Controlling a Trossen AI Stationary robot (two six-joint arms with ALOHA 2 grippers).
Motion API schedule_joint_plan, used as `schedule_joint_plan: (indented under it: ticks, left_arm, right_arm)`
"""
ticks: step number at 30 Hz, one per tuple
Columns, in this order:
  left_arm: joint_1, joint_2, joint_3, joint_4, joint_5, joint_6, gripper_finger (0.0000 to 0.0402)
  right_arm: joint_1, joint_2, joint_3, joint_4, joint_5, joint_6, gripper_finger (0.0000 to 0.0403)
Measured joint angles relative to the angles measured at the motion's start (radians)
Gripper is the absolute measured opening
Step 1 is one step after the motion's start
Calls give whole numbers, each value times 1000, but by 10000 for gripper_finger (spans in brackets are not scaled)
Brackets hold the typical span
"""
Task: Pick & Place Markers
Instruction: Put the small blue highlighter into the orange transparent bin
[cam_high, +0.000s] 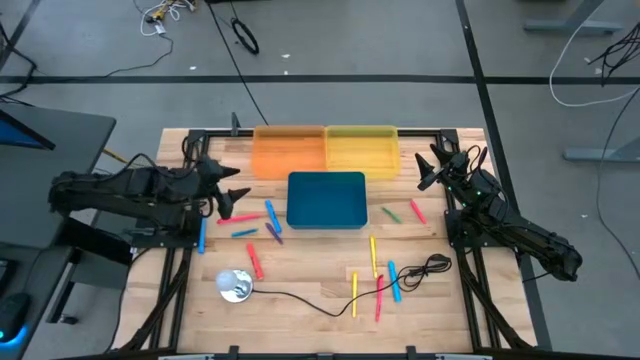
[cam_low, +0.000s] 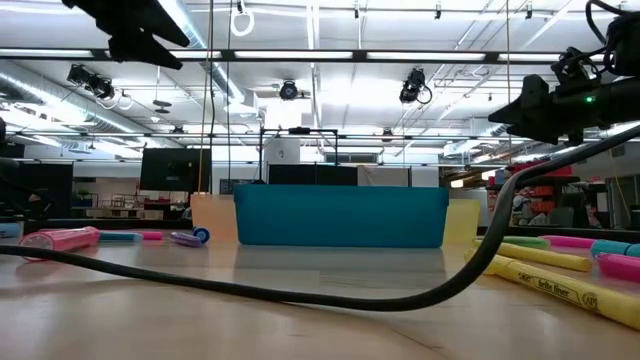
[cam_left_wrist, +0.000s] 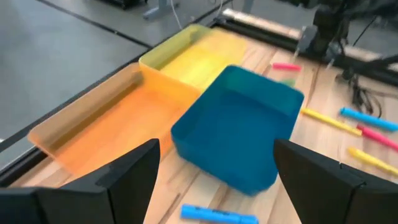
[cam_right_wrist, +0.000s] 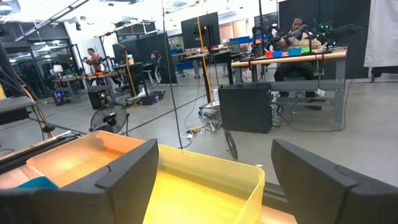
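Markers, short thin plastic sticks in pink-red, blue, yellow, green and purple, lie scattered flat on the pale slatted wooden table (cam_high: 320, 300), none yet visible in a bin. Taking the opaque, rectangular teal-blue plastic bin (cam_high: 326, 199) as clock centre in the high view, one cluster lies at 8 to 9 o'clock, including a pink-red marker (cam_high: 240, 217) and a blue marker (cam_high: 270, 212); a green marker (cam_high: 391, 213) and another red one lie at 3 o'clock; a yellow marker (cam_high: 373, 255) and several more lie at 5 o'clock. A translucent orange plastic tray (cam_high: 288, 152) sits at 11 o'clock and a translucent yellow plastic tray (cam_high: 362, 150) at 1 o'clock, side by side and close behind the blue bin.

The left gripper (cam_high: 228, 195) hovers at 9 o'clock, fingers spread wide with nothing between them; its wrist view looks across the bins. The right gripper (cam_high: 428, 168) waits at 2 o'clock near the yellow tray, fingers likewise apart and empty.

Probable hazards: the markers appear smooth and round, so a descent off their axis could roll one away rather than seat it. Neighbouring markers in the left cluster lie close enough that the wide fingers may nudge two at once. The thin black cable (cam_high: 300, 298) snakes through the 5 o'clock group to a small silvery round object (cam_high: 235, 285) at 7 o'clock, and could snag or drag markers there. The light bins may slide if bumped.
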Motion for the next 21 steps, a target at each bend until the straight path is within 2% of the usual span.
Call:
schedule_joint_plan:
  ticks: [11, 21]
  left_arm:
    - [12, 164, 252, -331, 126, 2, 321]
    - [95, 331, 449, -537, 286, 110, 321]
  right_arm:
    - [0, 0, 0, 0, 0, 0, 314]
    - [0, 0, 0, 0, 0, 0, 314]
